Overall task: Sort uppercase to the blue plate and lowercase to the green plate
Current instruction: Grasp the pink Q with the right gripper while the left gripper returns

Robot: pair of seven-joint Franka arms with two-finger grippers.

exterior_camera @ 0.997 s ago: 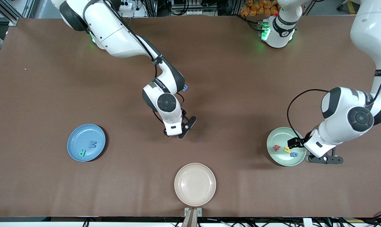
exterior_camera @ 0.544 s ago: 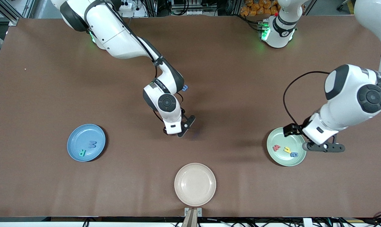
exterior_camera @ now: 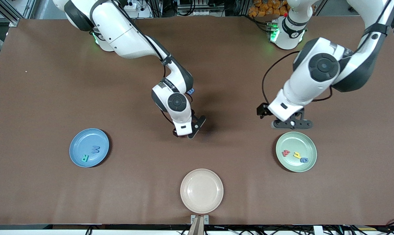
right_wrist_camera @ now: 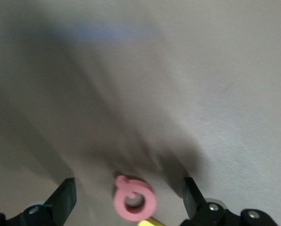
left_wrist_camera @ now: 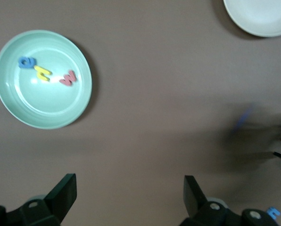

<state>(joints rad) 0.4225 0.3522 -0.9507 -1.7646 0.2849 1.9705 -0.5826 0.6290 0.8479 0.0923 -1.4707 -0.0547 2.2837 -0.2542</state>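
While right pincer hovers open over red Q mid-table: light, soft foam, best pinched across the ring. Left pincer open, empty, clear of green plate.

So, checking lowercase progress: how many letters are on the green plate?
3, in a row on the green plate: red w, yellow letter, blue letter. None looks hidden.

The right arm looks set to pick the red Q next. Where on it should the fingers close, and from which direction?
Come straight down. The red Q lies flat on the table, between the open right gripper's fingers. Probably pinch across the ring's outer edges, clear of the tail.
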